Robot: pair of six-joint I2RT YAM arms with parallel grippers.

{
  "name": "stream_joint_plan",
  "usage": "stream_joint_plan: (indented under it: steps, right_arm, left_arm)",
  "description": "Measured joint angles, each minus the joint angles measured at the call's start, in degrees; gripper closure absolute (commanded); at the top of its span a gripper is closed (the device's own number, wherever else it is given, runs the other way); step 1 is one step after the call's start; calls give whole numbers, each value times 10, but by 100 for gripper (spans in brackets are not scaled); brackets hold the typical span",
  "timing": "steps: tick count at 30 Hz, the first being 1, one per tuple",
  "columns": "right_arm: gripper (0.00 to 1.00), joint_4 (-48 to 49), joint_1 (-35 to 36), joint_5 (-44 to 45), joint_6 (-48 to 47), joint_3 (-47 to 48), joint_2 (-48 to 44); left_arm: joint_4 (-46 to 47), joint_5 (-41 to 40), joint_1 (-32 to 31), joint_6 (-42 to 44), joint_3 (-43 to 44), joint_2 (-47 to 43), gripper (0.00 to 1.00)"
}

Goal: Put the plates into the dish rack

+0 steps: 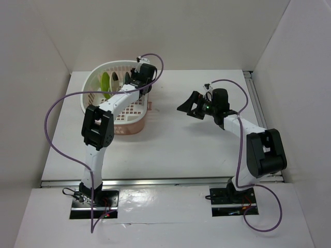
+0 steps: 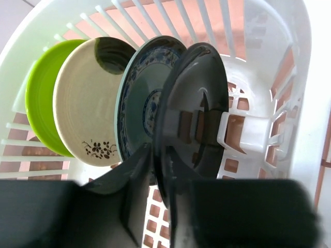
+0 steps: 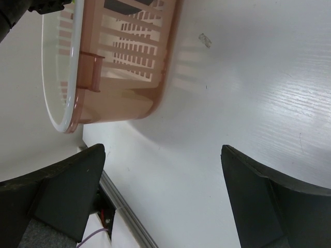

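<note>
The left pincer point(image 2: 160, 192) was down inside the dish rack point(image 2: 306, 77). It was pinching the low edge of the black plate point(image 2: 199, 103), one finger on each side of the rim. The black plate stood up on its edge just in front of the fingers. Right next to it, on the pincer's left, stood the blue plate point(image 2: 140, 98). Then came the cream plate point(image 2: 88, 98), and the green plate point(image 2: 40, 98) was the farthest off. All four were in the rack, so the job looked almost done.

The right pincer point(image 3: 161, 155) was spread wide with nothing in it. It hung over the table point(image 3: 258, 77), well away from the rack.

I could not see if the black plate's bottom sat between the prongs. If the fingers let go too soon, the shiny plate might slide or tip onto the blue one. If the pincer pulled back crooked, a finger might catch the rim and knock the plates over.
</note>
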Motion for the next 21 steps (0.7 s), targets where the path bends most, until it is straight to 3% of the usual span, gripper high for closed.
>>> stream_joint_plan:
  steps: [2,9,13,16,21]
  right_arm:
    - [0,0,0,-2,0,0,3]
    - [0,1,0,-10,1,0,6]
    - [0,2,0,-12,1,0,6]
    - [0,3,0,-12,2,0,8]
    - [0,4,0,-12,3,0,13]
  left_arm:
    - [-3,6,0,-2,2,0,63]
    - [-10,20,0,-2,6,0,57]
    - [-12,27,0,-2,16,0,46]
    - [-12,32,0,-1,25,0,32]
    - [-12,34,0,1,39,0,23]
